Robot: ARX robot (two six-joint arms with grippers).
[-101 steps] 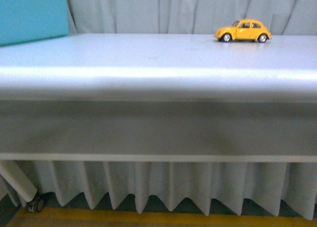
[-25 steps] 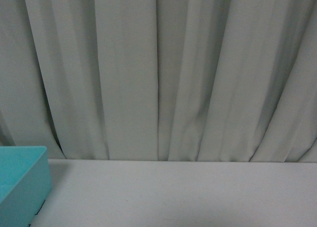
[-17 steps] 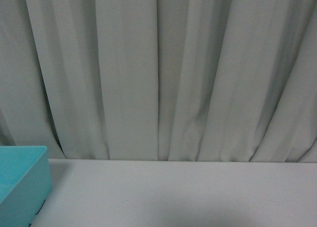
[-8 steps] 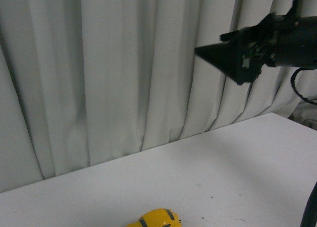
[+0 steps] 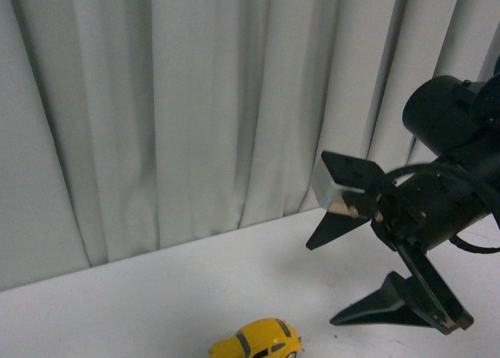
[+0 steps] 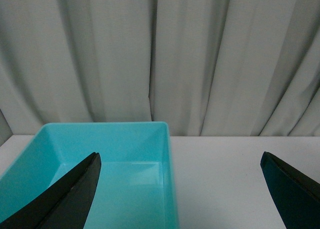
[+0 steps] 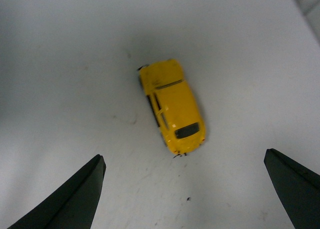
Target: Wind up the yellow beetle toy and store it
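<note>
— My right pincer (image 5: pixel 320 285): spread wide, nothing in it, hovering above the table (image 7: pixel 60 49).
— And the yellow beetle toy (image 7: pixel 172 106)?
— On the table beneath it, between the fingers (image 7: pixel 75 199), its length nearly square to my closing line. This pincer is nearer than my left.

It looks like a robot test booth, not a home: a plain white worktop (image 5: pixel 117 311), pale grey curtains (image 5: pixel 195 100) drawn close behind it, and one turquoise plastic bin (image 6: pixel 105 125).
</note>
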